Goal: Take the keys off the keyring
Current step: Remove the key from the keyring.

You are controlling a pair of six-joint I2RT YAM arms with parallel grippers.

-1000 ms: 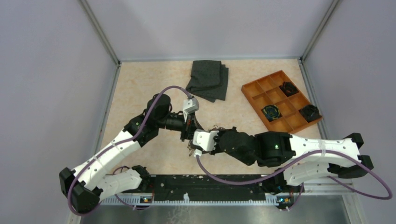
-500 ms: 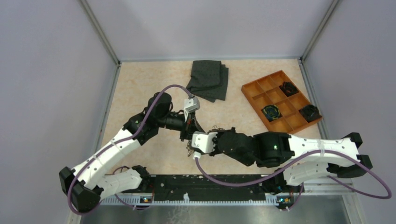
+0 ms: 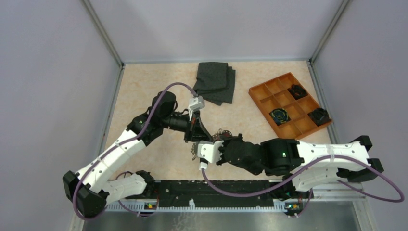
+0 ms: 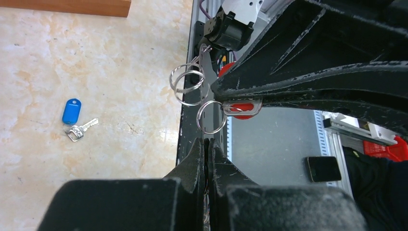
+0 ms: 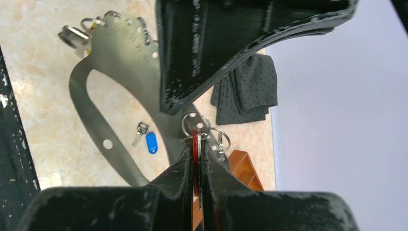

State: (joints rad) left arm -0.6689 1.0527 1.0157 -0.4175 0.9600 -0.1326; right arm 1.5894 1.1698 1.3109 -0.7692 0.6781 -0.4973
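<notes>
right gripper has slid nearer the bases, pinching red-headed metal key | left gripper clamps raised pale grey curved keyring band | orange compartment tray holds three black clumps

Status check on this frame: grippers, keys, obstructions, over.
Left gripper shut on keyring. Right gripper shut on red key, not yet free. Blue key off, lying on table. No obstruction seen.

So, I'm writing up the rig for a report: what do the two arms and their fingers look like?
Both the left arm and right arm have white link shells with black joints, and a purple cable loops along each. A green light glows on the right arm. The fingers are black, tapered and scuffed pale.
</notes>
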